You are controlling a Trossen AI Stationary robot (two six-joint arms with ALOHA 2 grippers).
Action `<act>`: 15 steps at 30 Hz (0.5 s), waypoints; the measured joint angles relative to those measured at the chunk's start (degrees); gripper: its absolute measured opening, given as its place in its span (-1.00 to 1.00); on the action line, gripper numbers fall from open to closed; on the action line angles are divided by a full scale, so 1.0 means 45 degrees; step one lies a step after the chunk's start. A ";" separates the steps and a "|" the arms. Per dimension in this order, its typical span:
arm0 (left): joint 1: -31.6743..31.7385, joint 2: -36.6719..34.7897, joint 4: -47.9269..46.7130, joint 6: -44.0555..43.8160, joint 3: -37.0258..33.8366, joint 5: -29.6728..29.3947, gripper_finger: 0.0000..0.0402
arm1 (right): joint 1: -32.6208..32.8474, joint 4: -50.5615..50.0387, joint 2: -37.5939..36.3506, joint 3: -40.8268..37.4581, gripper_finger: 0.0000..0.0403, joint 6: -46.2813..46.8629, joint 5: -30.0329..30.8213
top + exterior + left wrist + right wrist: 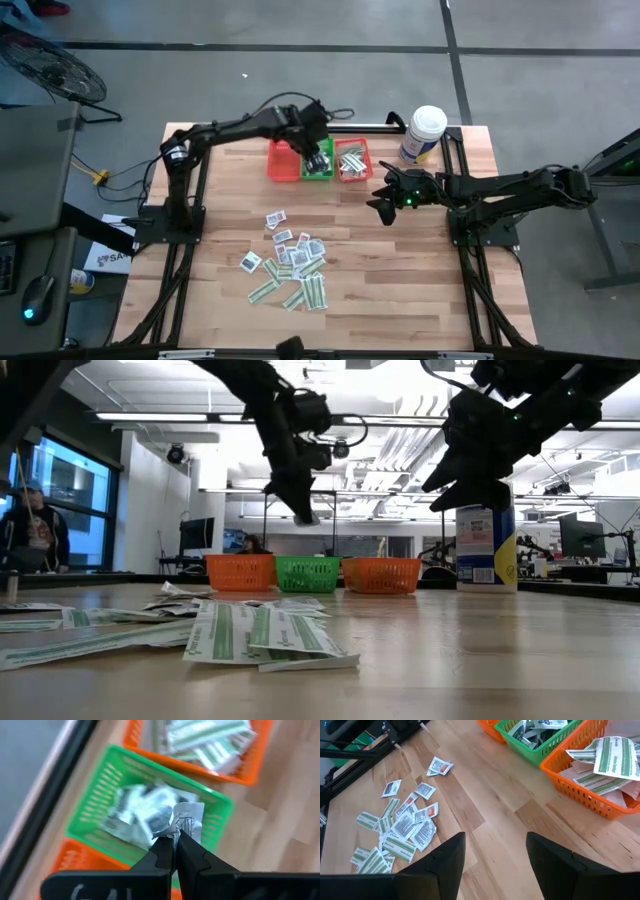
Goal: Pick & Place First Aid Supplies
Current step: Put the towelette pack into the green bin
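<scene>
Holding left gripper (175, 836) above green basket (92, 795), fingers pinched on one white packet (189, 817) so it drops inside | right gripper (495, 851) waiting beside, fingers apart, empty | I see remaining packets (292, 268) on table (400, 290).

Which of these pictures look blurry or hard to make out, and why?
Left wrist view: the green basket is smeared, only the white packet in the left claw is crisp. Low view: ceiling lights glare, arms are silhouettes, the nearest packets are soft. High view is evenly lit.
</scene>
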 joint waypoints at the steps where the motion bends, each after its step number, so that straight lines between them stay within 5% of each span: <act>1: 0.0177 0.0045 0.0157 0.0195 0.0000 0.0115 -1.00 | 0.0000 -0.0005 0.0000 0.0000 0.01 -0.0021 0.0009; 9: 0.1038 0.0861 0.0635 0.1958 0.0015 0.1924 -0.99 | 0.0000 -0.0157 0.0000 0.0002 0.01 -0.0246 0.0125; 15: 0.1287 0.1464 0.0806 0.2415 0.0004 0.1899 -0.94 | -0.0002 -0.0405 0.0000 0.0000 0.01 -0.0342 0.0938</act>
